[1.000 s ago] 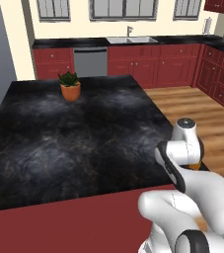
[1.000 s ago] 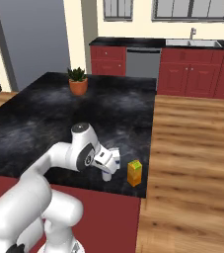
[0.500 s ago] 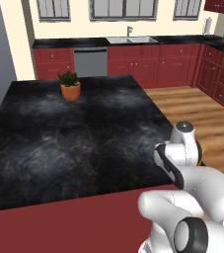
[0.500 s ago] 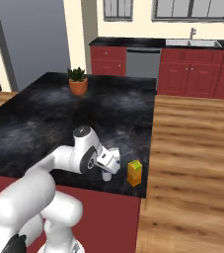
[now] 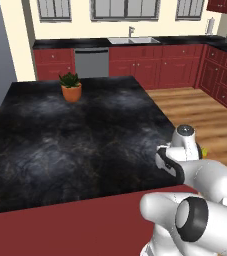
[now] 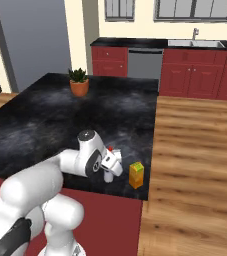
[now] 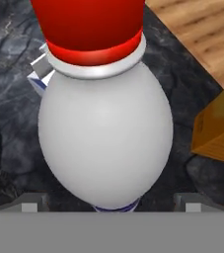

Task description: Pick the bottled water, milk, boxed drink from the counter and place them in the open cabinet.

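1. One relation governs the coming move: the pincer [image 7: 111, 206] looks at a slant at the bottled water [image 7: 105, 128], whose red cap and rounded shoulder sit at the upper centre in the hand view at 12 o'clock from the fingertips.
2. The pincer is spread wide. One fingertip [image 7: 30, 202] shows at the lower left and the other at the lower right, with the bottle's body between them. I cannot tell whether either pad touches the plastic; nothing is pinched yet.
3. The bottle's long axis runs at a slant to the camera's line of sight, cap at the top edge of the view; the bottle stands upright on the surface [image 6: 45, 125] and the pincer comes obliquely from the side. By my judgement the coming move is a slanting advance towards the bottle, then a squeeze across the body below the shoulder.
4. Outward from the bottle, a corner of the milk [image 7: 38, 74] peeks out at about 10 o'clock in the hand view, close behind it and mostly hidden.
5. The boxed drink [image 7: 219, 131] lies at about 3 o'clock in the hand view, apart from the bottle. In the right base view the boxed drink [image 6: 136, 175] stands upright near the surface's edge, just beside the wrist.
6. The right fingertip advances on the side facing the box, so it risks nudging it.
7. A potted plant [image 6: 78, 82] stands well apart at the far end.
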